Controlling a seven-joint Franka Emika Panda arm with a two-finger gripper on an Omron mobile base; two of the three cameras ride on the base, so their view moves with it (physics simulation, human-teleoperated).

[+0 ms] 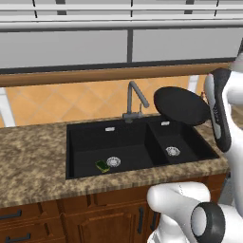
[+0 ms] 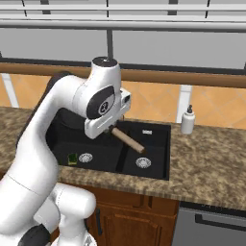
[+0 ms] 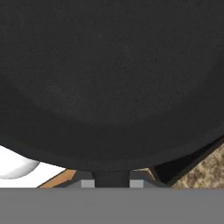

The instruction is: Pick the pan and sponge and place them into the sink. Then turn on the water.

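We see the pan held up in the air above the right side of the sink, tilted steeply so that its round black body faces the left base camera, well clear of the basin floor. In the right base view its tan handle slants down and to the right out from under the hand, over the divider between the two bowls. From the hand camera the pan's dark body looms close in front of the end effector, whose fingers sit tightly closed at the base of the pan, gripping it by the handle end.

The sponge lies on the floor of the larger left bowl, just beside the round silver drain. The dark grey faucet stands behind the sink at the divider, with its neck bent toward the right. A white soap dispenser stands on the speckled surface to the right of the sink.
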